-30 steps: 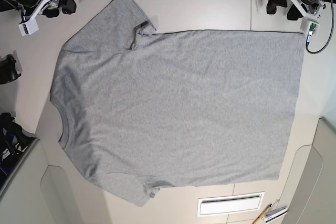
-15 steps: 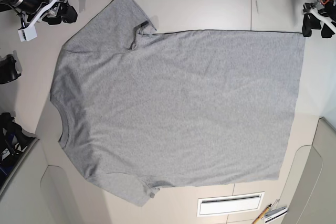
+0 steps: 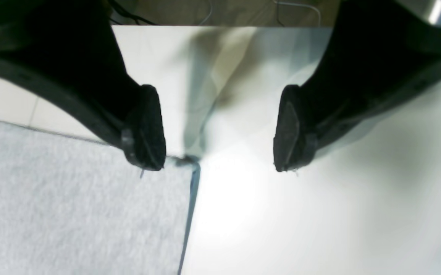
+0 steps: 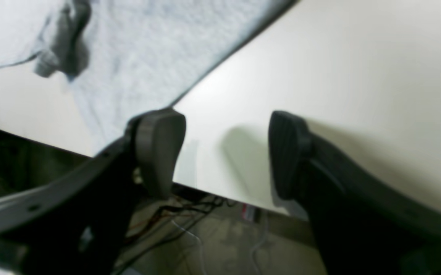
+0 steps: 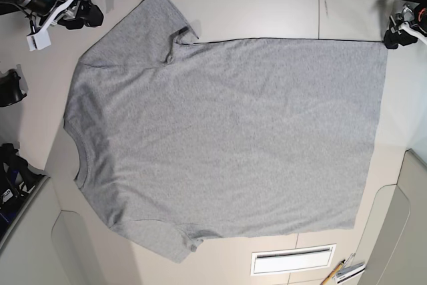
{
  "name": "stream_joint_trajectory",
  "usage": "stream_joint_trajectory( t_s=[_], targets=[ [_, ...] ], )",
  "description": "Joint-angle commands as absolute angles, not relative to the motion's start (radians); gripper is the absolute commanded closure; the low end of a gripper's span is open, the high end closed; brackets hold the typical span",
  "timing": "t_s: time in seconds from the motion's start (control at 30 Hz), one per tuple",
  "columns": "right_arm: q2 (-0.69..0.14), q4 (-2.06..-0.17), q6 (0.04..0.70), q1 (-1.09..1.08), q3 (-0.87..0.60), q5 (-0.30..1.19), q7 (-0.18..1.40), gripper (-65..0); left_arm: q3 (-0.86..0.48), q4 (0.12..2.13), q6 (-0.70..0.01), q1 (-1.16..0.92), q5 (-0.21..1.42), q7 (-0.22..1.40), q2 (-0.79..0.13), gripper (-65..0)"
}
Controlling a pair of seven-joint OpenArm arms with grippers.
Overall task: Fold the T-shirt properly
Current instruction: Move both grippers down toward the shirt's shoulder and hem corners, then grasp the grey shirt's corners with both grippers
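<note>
The T-shirt (image 5: 227, 138) lies spread flat on the white table (image 5: 267, 11), plain grey side up. Its long axis runs across the base view: the ribbed neck sits at that view's left edge, and the straight hem at its right. One sleeve points up toward the far edge of the table, with a small bunched fold at its armpit; the other points down toward the near side.

The left gripper (image 3: 220, 137) hangs over the far hem corner of the shirt. Its two black fingers (image 3: 146, 130) stand well spread, with nothing between them. In the left wrist view, the corner sits just beside the tip of one finger. The picture is too soft to tell whether that finger touches the cloth.

The right gripper (image 4: 224, 152) is off beyond the upper sleeve, over bare table near its far edge. Its jaws also stand apart and hold nothing. The sleeve's edge lies just beyond one finger (image 4: 159, 149), and the bunched fold lies farther out.
</note>
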State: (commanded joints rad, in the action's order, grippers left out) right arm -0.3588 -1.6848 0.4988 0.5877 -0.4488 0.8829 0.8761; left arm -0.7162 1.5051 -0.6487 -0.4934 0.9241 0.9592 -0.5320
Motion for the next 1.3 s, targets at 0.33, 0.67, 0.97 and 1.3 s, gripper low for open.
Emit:
stream_joint_trajectory(
  t_s=[0.33, 0.67, 0.97, 1.3],
  targets=[
    [-0.343, -1.685, 0.499, 0.588, -0.444, 0.883, 0.876, -38.2, -0.677, 1.495, -0.652, -0.474, 0.894, 0.931, -0.532, -47.7],
    [-0.295, -1.685, 0.499, 0.573, -0.371, 0.882, 0.875, -38.2, -0.607, 1.447, -0.653, -0.463, 0.894, 0.912, -0.532, -47.7],
    [-0.218, -1.685, 0.498, 0.523, -0.324, 0.869, 0.872, -38.2, -0.594, 1.447, -0.656, -0.463, 0.895, 0.909, -0.528, -47.7],
    [-0.213, -1.685, 0.499, 0.505, -0.300, 0.864, 0.870, -38.2, -0.511, 1.447, -0.664, -0.463, 0.900, 0.928, -0.524, -47.6]
  ],
)
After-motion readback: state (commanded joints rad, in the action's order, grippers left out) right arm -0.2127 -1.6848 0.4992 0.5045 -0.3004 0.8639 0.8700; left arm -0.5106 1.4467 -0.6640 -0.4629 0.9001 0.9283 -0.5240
